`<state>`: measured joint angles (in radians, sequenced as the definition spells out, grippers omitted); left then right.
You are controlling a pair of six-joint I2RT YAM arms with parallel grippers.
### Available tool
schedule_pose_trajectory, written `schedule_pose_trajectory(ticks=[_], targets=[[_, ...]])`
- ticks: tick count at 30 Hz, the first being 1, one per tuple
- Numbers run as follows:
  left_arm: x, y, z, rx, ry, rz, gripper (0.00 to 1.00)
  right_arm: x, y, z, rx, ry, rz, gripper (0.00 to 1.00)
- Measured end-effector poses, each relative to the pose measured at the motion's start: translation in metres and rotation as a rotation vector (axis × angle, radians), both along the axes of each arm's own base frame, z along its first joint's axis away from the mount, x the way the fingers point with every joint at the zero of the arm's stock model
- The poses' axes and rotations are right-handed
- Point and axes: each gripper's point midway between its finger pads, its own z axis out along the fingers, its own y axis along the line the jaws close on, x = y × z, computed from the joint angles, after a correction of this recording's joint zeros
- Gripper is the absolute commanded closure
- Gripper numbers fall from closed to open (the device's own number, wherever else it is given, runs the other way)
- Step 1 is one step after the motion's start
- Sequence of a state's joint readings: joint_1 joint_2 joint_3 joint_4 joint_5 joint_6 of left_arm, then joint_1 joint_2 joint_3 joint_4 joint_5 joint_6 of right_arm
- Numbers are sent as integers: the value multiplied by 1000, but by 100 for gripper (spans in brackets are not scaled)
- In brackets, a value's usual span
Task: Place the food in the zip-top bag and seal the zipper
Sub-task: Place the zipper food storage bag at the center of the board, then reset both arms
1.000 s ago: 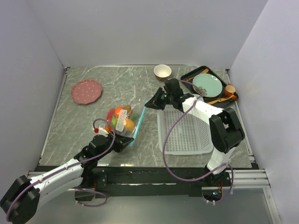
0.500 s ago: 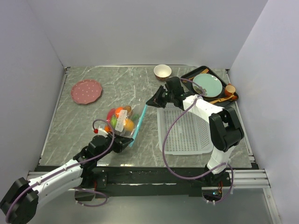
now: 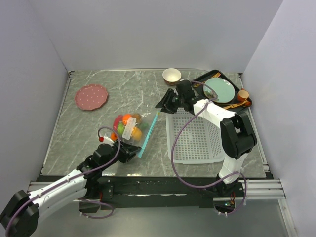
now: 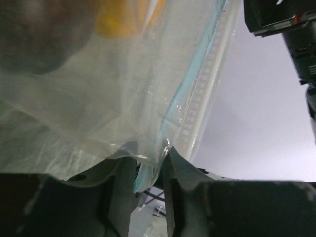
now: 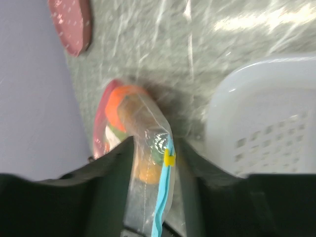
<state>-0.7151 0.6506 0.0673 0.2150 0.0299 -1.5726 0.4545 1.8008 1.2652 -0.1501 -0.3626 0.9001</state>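
Left gripper (image 4: 150, 163): the jaws stood partly apart. The near corner of the zip-top bag (image 3: 129, 127) and the end of the zipper (image 3: 149, 134) lay in the gap between them. One finger (image 4: 180, 170) had its tip touching the plastic edge. The gap was wider than the film, so no firm clamp on the bag was observed.

Right gripper (image 3: 162, 105): the jaws stood open with nothing between them. In the right wrist view both fingers (image 5: 118, 163) framed the bag, which lay beyond them. A small yellow slider (image 5: 169, 158) was seen on the zipper. From above, this gripper hung near the far end of the zipper, beside the far left corner of the white mesh basket (image 3: 197, 143). Contact with the bag could not be confirmed.

The bag lay on the marble table (image 3: 84, 148) between the two grippers, left of the basket. The food (image 3: 127, 119) was inside it, with orange, yellow, green and red pieces visible through the plastic. The zipper ran along the bag's right edge, raised off the table. Whether it was fully sealed could not be determined.
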Motion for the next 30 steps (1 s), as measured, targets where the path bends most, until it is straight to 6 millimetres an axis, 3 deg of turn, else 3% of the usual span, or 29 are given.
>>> schedule_pose_trajectory(ticks=[2, 6, 8, 17, 23, 30], targets=[[-2, 1, -5, 18, 10, -3, 55, 3, -5, -2, -27, -10, -12, 36], [-4, 3, -10, 39, 21, -7, 40, 5, -14, 6, -77, -48, -19, 35], [-5, 5, -10, 45, 20, -9, 36, 6, -19, 14, -105, -72, -26, 34], [-12, 12, -6, 84, 7, -20, 6, 7, -34, 51, -153, -173, -52, 28], [-14, 24, 12, 170, -27, -11, 1, 3, -47, 61, -203, -202, -79, 20], [-3, 47, 61, 300, -123, 62, 1, -4, -87, 80, -325, -272, -164, 9]])
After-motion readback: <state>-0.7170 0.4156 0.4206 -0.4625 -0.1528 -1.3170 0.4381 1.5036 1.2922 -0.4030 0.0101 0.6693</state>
